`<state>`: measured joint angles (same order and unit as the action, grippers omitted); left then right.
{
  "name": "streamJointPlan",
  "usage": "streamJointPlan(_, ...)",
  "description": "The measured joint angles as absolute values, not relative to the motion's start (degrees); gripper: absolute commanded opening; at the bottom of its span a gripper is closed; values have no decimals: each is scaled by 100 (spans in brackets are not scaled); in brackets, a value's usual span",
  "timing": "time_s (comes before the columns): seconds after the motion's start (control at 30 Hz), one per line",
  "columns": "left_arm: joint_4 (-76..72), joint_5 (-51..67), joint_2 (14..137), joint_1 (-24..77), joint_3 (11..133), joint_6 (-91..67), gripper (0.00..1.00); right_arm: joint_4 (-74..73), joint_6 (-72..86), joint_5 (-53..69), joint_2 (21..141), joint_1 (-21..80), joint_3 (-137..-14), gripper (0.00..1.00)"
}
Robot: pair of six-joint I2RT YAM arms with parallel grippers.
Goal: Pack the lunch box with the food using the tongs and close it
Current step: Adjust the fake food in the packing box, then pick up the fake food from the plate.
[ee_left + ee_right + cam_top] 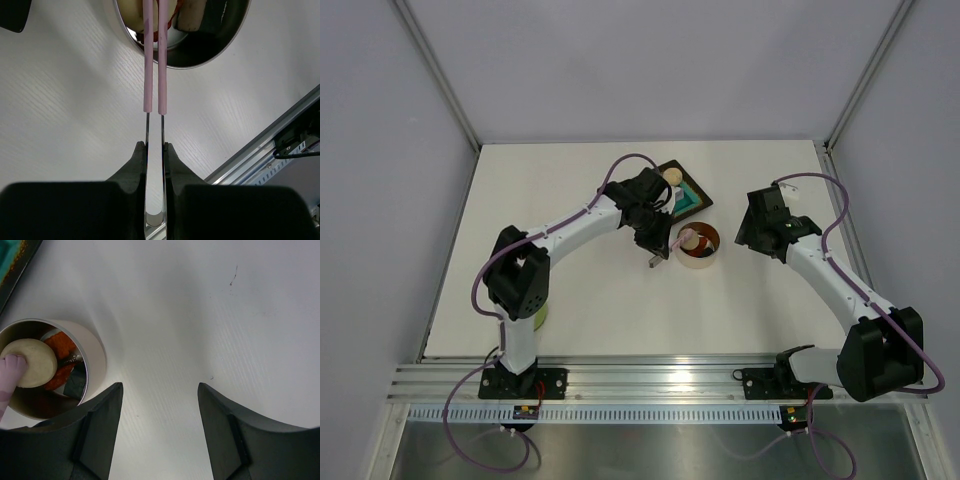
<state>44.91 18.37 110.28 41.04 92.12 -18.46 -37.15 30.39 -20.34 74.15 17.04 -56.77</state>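
The lunch box (698,256) is a round steel tin standing open just below the teal tray (692,200). My left gripper (653,240) is shut on the steel handle of the tongs (155,75). Their pink tips (9,377) reach into the lunch box (210,55) and press on a beige round food piece (31,362). Red-orange food bits (62,342) lie under it in the tin (96,362). Another beige ball (672,177) sits on the tray. My right gripper (160,390) is open over bare table, right of the tin, holding nothing. The pale green lid (543,312) peeks out beside the left arm's base.
Grey walls enclose the white table (570,190) on three sides. An aluminium rail (660,380) runs along the near edge and shows in the left wrist view (260,160). The tray's dark rim (15,270) is in the corner of the right wrist view.
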Motion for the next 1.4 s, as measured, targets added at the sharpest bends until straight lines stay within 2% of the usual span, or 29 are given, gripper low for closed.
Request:
streamJointPlan(0.27, 4609, 1789, 11030, 4119, 9349, -1817, 0, -3717, 3044, -2032, 7415, 1702, -5638, 69)
streamJointPlan(0.77, 5083, 1525, 10847, 3948, 10508, -1509, 0, -3717, 3041, -2034, 7415, 1702, -5638, 69)
streamJointPlan(0.93, 5356, 897, 10895, 3721, 10665, -1310, 0, -3719, 3039, -2036, 7415, 1702, -5638, 69)
streamJointPlan(1.0, 5450, 580, 10947, 3640, 10772, -1194, 5, -3719, 3039, -2036, 7415, 1702, -5640, 69)
streamJointPlan(1.13, 5435, 10, 11048, 3522, 10787, -978, 7, -3721, 3037, -2034, 7417, 1702, -5666, 69)
streamJointPlan(1.4, 5402, -148, 11758, 3361, 11148, -854, 8, -3717, 3035, -2036, 7461, 1702, -5675, 69)
